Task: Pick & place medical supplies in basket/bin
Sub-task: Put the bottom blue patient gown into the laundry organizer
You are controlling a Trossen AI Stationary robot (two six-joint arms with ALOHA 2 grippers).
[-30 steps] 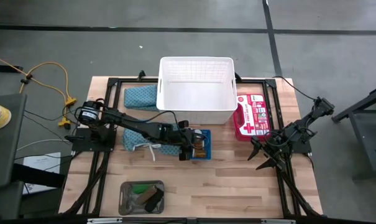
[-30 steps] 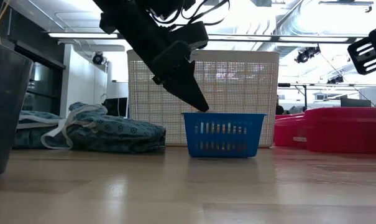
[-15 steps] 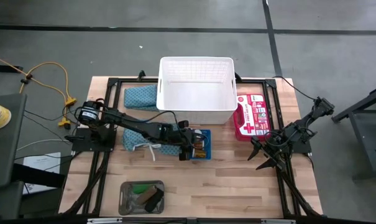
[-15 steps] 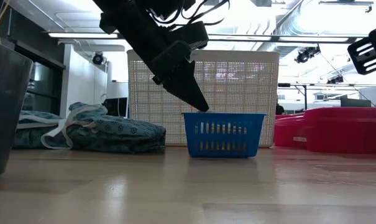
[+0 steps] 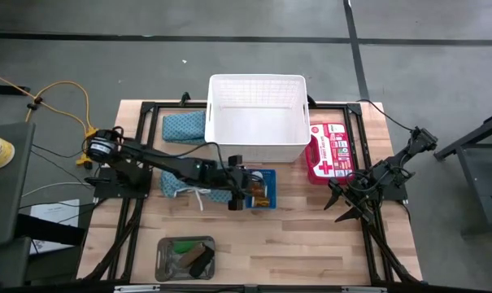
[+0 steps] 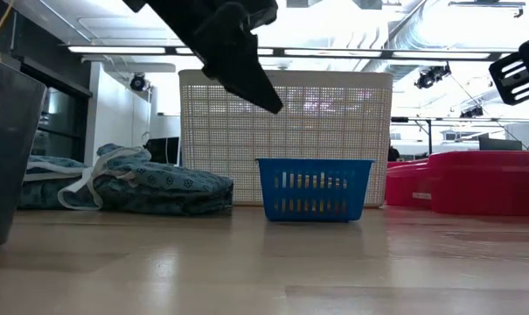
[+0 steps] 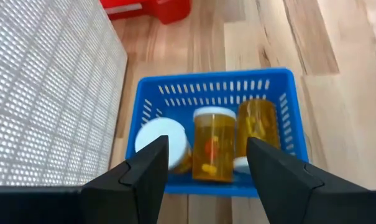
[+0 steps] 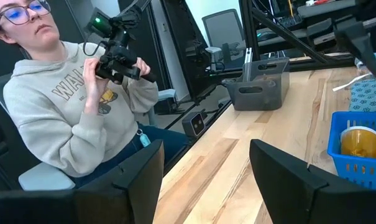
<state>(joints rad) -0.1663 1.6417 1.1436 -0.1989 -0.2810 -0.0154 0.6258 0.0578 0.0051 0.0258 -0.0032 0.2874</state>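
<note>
Left gripper (image 5: 244,194) hangs with its fingers apart and empty, just above the small blue basket (image 5: 262,189), which serves as landmark. Inside this basket lie amber pill bottles (image 7: 214,144) with white caps. Behind the blue basket stands the large white basket (image 5: 257,118). One teal cloth (image 5: 179,184) lies just beside the blue basket under the left arm, and a second cloth (image 5: 184,126) lies next to the white basket. A red first-aid kit (image 5: 330,150) is near. Right gripper (image 5: 341,211) waits well apart, fingers spread, holding nothing.
</note>
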